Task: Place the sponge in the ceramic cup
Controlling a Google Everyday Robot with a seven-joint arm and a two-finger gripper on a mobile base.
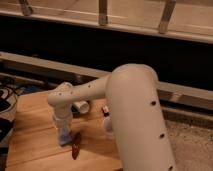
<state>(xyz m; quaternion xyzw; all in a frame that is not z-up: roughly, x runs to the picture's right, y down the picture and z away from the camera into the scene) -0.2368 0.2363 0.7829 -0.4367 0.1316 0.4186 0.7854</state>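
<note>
Camera view: a white arm (132, 105) bends over the wooden worktop (31, 117). Its pincer (64, 130) is low on the blue-grey sponge (63, 139); I cannot tell its grip. A plastic cup (108, 126) stands apart, and a dark-red object (76, 146) lies beside the sponge.

One pincer (64, 129) over one sponge (64, 140); two cups (107, 126); one dark-red object (76, 145).

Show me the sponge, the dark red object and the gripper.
sponge (64, 140), camera view, visible blue-grey lower part.
dark-red object (76, 146), camera view, its middle.
gripper (63, 129), camera view, its tip, right above the sponge.
</note>
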